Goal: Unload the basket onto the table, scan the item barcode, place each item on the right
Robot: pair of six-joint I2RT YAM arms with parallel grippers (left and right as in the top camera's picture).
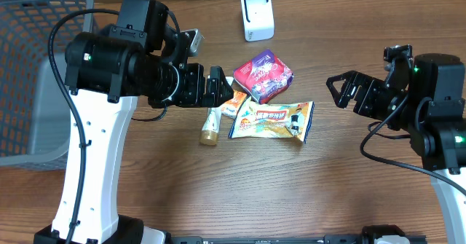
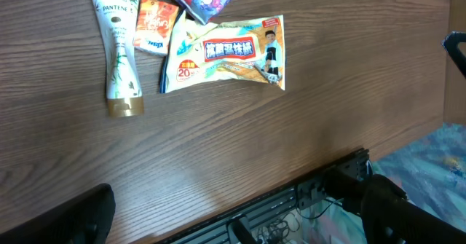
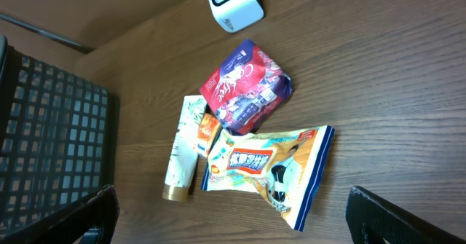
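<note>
The left jaws and the right jaws both stand wide apart and hold nothing, each hanging above the desk [image 1: 328, 186]. The items lie in a cluster just ahead of the left jaws: a Pantene tube [image 2: 120, 54], a small orange sachet [image 2: 154, 24] beside it, a yellow-and-blue snack bag [image 1: 271, 120] and a pink packet [image 1: 263, 75] close against the bag's top edge; from the right jaws the same cluster lies well ahead. The white scanner [image 1: 257, 15] stands beyond the pink packet, apart from both jaws, and a grey basket [image 1: 29, 69] sits behind the left jaws.
</note>
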